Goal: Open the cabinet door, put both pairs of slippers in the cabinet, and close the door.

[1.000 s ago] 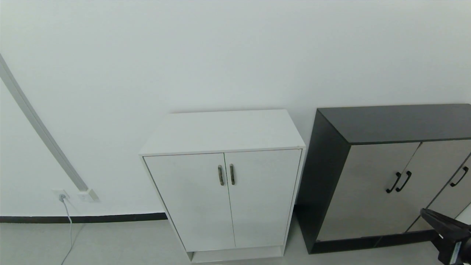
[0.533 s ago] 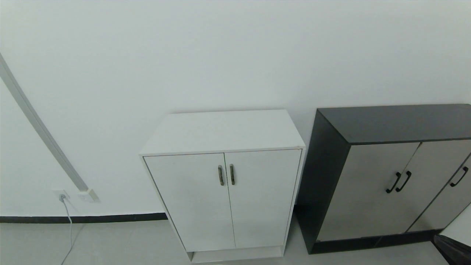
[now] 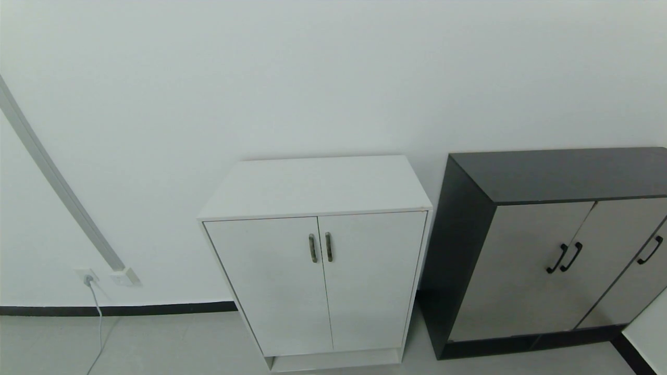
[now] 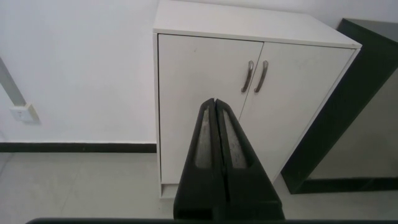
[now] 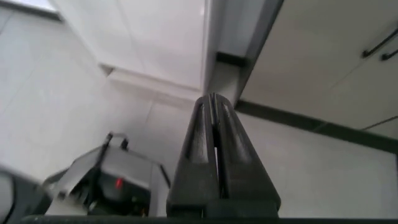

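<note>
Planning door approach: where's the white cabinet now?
Head view, centre: the white cabinet stands against the wall, doors shut, with the black cabinet on its right and a wall socket to its left.

R hand (image 5: 214, 99), closed, over floor (image 5: 68, 93) by gap btwn white cabinet (image 5: 155, 37) & dark cabinet (image 5: 323, 56).

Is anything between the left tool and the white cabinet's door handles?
Nothing visible. The left tool, shut, points at the white cabinet across bare floor; its handles are unobstructed, doors closed.
</note>
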Robot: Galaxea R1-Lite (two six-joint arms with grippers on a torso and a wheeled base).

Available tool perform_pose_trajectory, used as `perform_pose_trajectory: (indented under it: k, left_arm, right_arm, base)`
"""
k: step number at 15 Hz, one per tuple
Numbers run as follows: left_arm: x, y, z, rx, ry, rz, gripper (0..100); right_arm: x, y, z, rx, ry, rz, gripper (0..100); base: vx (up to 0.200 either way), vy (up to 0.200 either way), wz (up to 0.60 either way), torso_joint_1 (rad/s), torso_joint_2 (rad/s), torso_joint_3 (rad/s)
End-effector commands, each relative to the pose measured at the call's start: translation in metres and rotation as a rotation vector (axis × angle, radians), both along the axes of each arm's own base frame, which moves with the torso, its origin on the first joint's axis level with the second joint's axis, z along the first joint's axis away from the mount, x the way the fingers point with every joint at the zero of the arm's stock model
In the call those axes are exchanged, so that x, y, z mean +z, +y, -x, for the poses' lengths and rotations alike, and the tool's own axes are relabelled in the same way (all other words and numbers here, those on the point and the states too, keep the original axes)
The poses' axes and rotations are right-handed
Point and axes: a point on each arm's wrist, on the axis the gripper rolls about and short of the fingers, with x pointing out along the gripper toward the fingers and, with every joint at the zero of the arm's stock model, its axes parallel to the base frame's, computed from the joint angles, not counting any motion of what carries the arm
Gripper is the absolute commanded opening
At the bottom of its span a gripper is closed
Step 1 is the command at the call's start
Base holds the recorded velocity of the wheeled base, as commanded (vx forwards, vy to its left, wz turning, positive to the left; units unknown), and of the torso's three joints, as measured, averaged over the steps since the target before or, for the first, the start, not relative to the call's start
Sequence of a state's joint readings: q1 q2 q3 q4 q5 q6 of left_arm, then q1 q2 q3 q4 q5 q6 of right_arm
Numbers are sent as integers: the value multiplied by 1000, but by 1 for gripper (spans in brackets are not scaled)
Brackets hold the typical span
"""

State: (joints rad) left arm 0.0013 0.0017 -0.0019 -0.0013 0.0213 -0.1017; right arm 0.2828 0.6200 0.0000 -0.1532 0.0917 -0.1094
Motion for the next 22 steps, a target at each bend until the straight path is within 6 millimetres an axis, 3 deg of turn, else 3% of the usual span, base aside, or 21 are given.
perform_pose_trajectory:
  k: [1,5,14,22]
  left_arm:
    - [0,0,0,0,0,1,0]
    - [0,0,0,0,0,0,0]
    - [0,0,0,0,0,1,0]
    - [0,0,0,2,0,1,0]
  right_arm:
    - [-4,-3,13,49,-25,-17,0]
    - [-10,-5,22,73,-27,-22,0]
    - [-10,-9,39,-222,-259,-43,0]
    - [-12,-8,50,-285,-395,-97,0]
  base:
    - [0,0,0,0,0,0]
    - [0,0,0,0,0,0]
    - [0,0,0,0,0,0]
    - [0,0,0,0,0,0]
